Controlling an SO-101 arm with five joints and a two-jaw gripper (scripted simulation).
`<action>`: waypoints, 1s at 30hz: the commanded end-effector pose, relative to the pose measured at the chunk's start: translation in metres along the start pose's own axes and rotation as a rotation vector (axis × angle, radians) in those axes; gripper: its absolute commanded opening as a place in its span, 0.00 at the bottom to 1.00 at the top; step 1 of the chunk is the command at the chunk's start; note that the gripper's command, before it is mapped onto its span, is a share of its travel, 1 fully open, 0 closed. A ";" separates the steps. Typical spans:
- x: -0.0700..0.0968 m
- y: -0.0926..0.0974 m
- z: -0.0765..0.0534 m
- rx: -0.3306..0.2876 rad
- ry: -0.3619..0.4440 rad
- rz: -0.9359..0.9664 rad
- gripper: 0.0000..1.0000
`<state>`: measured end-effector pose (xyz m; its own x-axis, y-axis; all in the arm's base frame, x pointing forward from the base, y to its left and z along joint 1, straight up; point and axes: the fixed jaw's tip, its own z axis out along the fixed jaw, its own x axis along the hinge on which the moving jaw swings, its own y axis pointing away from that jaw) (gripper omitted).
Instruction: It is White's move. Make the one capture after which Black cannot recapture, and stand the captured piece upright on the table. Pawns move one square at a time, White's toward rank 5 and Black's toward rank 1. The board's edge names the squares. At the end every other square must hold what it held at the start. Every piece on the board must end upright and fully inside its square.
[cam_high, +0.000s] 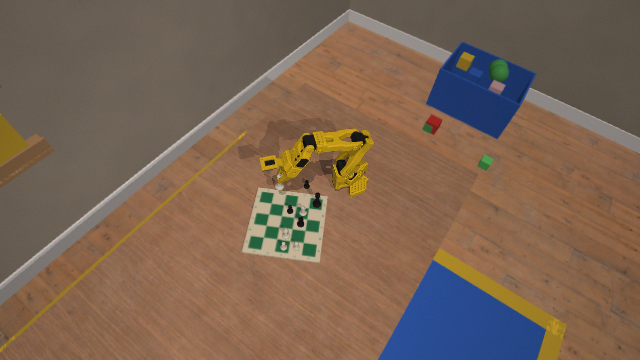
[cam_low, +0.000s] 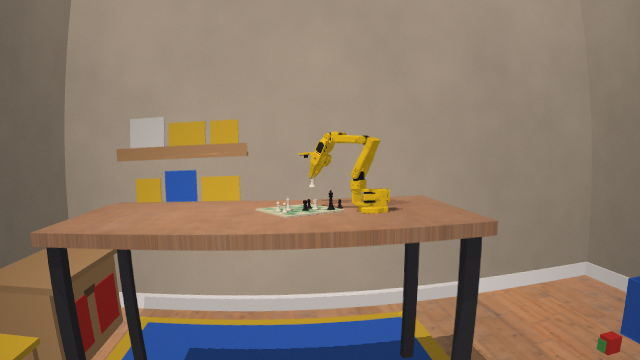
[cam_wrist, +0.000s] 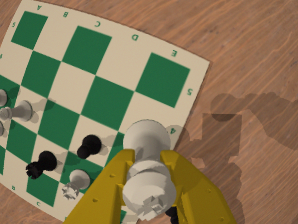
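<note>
My gripper (cam_wrist: 147, 157) is shut on a white chess piece (cam_wrist: 148, 172) and holds it in the air, base down. In the top view the gripper (cam_high: 279, 181) hangs near the board's far left corner. In the exterior view the white piece (cam_low: 312, 183) hangs well above the green and cream chessboard (cam_low: 300, 210). On the board (cam_high: 286, 224) stand several white and black pieces, among them a tall black piece (cam_high: 316, 200) and black pawns (cam_wrist: 89, 144). One black pawn (cam_high: 306, 185) stands upright on the table off the board, next to the arm's base.
The arm's yellow base (cam_high: 351, 180) stands just beyond the board's far edge. The board's lettered edge (cam_wrist: 136, 38) shows in the wrist view. A blue bin (cam_high: 479, 87) and loose cubes (cam_high: 432, 124) lie on the floor far off.
</note>
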<state>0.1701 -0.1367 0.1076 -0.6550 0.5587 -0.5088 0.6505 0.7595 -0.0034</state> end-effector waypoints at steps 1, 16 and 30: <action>0.001 -0.001 0.001 0.002 -0.013 -0.003 0.00; 0.012 -0.001 0.021 0.002 -0.013 -0.003 0.00; 0.024 -0.001 0.041 0.002 -0.013 -0.003 0.00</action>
<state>0.1706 -0.1372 0.0670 -0.6476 0.5521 -0.5252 0.6504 0.7596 -0.0036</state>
